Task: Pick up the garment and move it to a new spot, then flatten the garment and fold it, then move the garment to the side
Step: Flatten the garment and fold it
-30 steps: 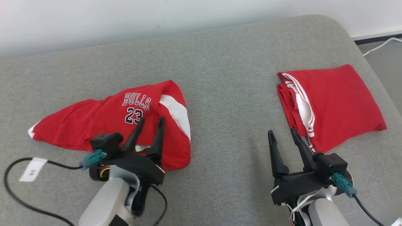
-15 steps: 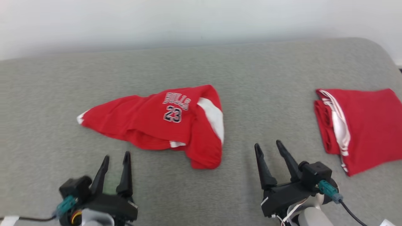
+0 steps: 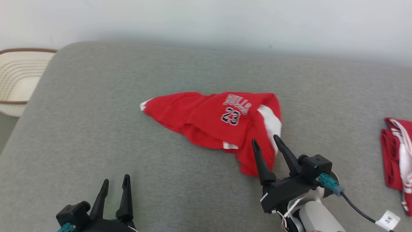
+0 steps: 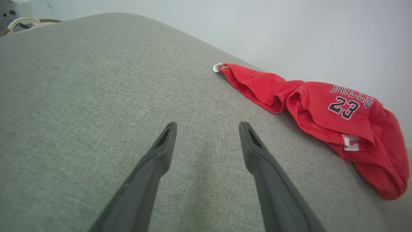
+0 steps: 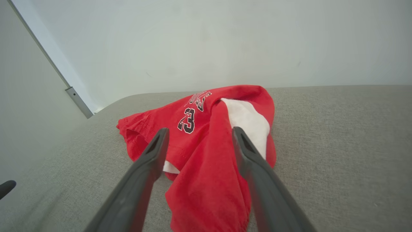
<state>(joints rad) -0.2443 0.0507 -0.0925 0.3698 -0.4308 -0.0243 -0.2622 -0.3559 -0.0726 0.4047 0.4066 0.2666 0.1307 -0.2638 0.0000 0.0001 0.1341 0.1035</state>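
The garment [image 3: 206,119] is a red piece with "BULLS 23" and a white stripe, lying crumpled in the middle of the grey cushioned surface [image 3: 96,135]. My right gripper [image 3: 265,140] is open, its fingers pointing over the garment's near right end. In the right wrist view the garment [image 5: 206,167] lies between and beyond the open right gripper [image 5: 200,129], with nothing pinched. My left gripper [image 3: 116,178] stands open at the lower left, well clear of the cloth. In the left wrist view the left gripper [image 4: 208,124] points at bare surface, with the garment [image 4: 315,112] to its right.
A second red garment with white stripes [image 3: 396,154] lies folded at the right edge. A white basket with a brown rim [image 3: 19,77] sits beyond the surface's left end. A pale wall runs along the back. A tagged cable [image 3: 388,220] trails from my right wrist.
The camera has turned left, shifting the whole picture right. My left gripper has come off the garment's near edge. My right gripper now stands at the crumpled garment's right end instead of by the folded one.
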